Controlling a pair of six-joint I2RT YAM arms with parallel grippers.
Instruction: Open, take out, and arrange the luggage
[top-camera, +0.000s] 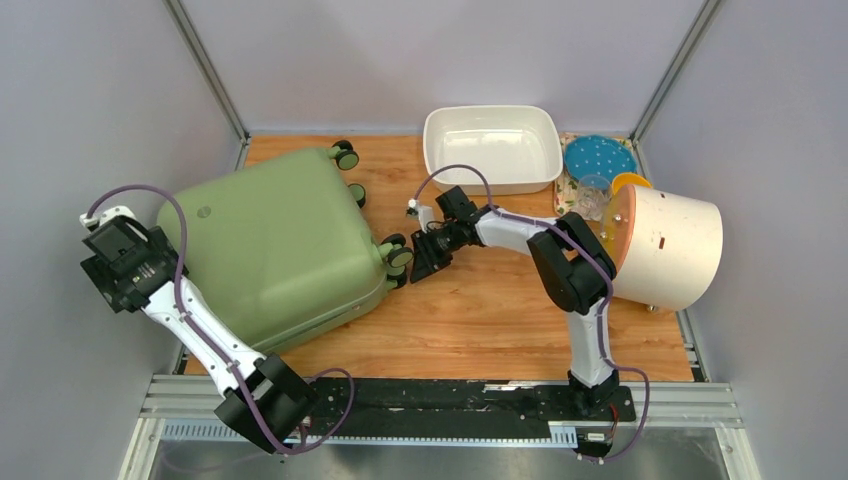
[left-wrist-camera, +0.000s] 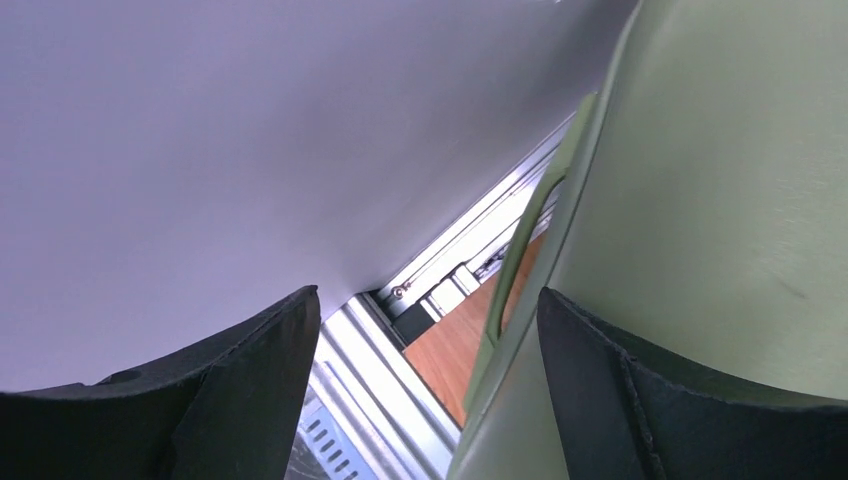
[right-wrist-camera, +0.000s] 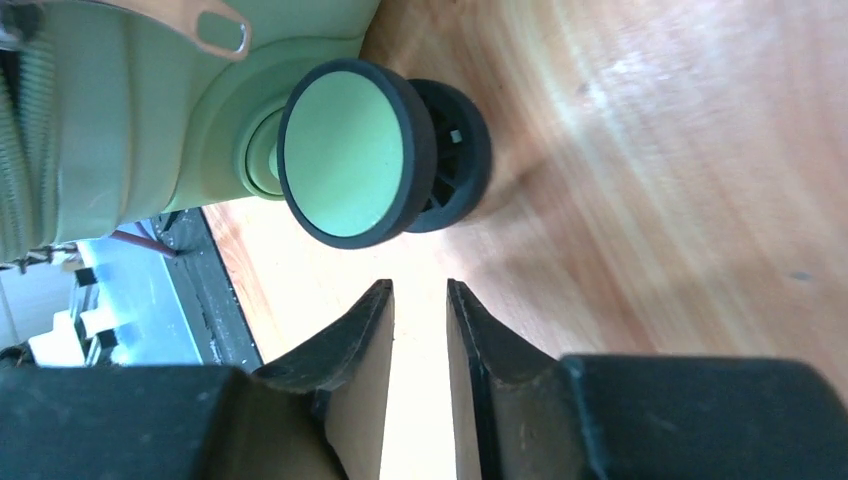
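Wrist views alone show right end effector (right-wrist-camera: 420, 288) barely parted, empty; left end effector (left-wrist-camera: 428, 295) spread beside luggage (left-wrist-camera: 720, 200).

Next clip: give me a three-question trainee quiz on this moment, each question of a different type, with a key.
1. True or false: the luggage lies open.
2. What is nearest the right gripper? A tub, B wheel, C cylinder.
3. Which gripper's jaws stand wider apart?
Key: 1 false, it is closed; 2 B; 3 the left gripper.
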